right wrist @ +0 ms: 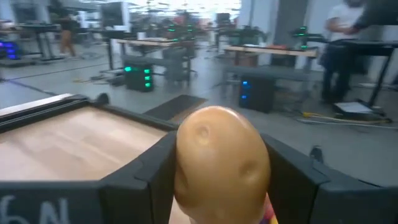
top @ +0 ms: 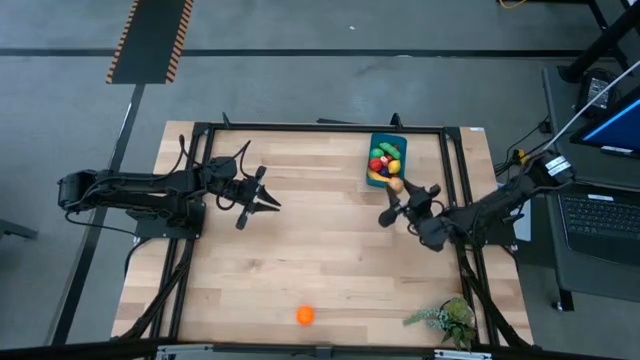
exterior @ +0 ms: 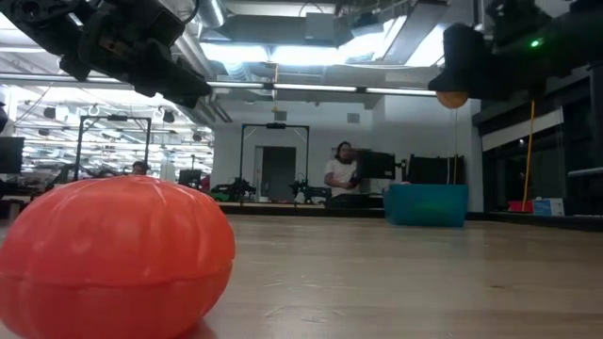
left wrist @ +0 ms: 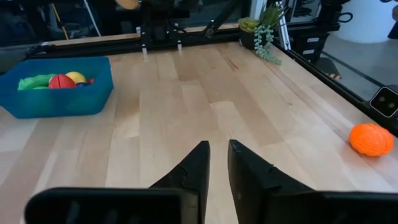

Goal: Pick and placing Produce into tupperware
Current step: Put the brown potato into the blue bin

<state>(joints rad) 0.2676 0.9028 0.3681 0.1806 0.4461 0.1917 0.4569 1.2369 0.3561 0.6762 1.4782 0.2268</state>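
Above the tub (top: pixel 386 140) edge, the right gripper (top: pixel 397 189) clenches a tan potato (right wrist: pixel 221 165); the left gripper (top: pixel 268 200) hovers mid-table, fingers nearly closed, empty. An orange pumpkin (top: pixel 305 315) lies near the front.

A small blue rectangular container (top: pixel 386 160) sits near the table's far edge, toward the right, filled with red, yellow and green toy produce (top: pixel 384 160). A tan potato-shaped piece (right wrist: pixel 221 163) is held in the air just beside the container. An orange pumpkin-like piece (top: pixel 305 315) lies alone near the front edge.
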